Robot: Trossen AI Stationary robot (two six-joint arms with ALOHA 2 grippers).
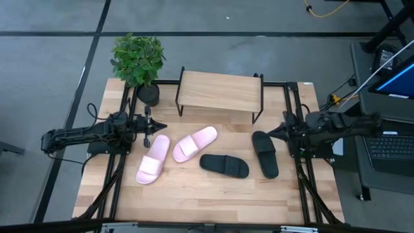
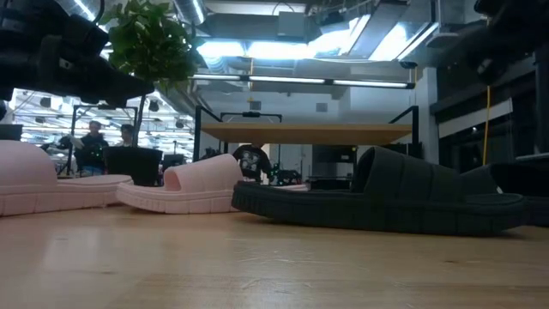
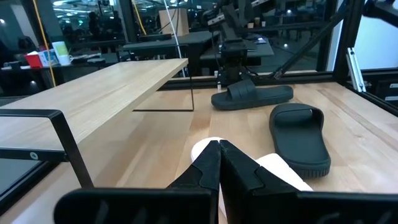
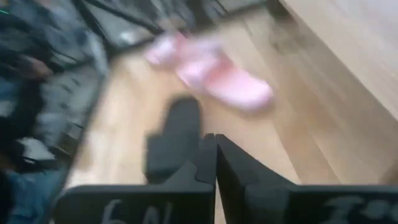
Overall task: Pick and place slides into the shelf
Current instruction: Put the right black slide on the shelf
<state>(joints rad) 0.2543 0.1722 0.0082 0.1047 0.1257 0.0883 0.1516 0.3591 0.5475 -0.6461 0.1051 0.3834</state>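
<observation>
Left tool (image 1: 157, 127) hovers beside pink slide (image 1: 154, 159).

Matt black slides (image 1: 224, 165), pale wood shelf (image 1: 218, 91)

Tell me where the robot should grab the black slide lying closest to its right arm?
Probably by the wide strap. The black slide lies flat, sole down, so its strap arches up as the only raised part. The right tool sits shut just beside it, so coming down from above, one finger inside the strap opening and one outside, looks easiest.
</observation>
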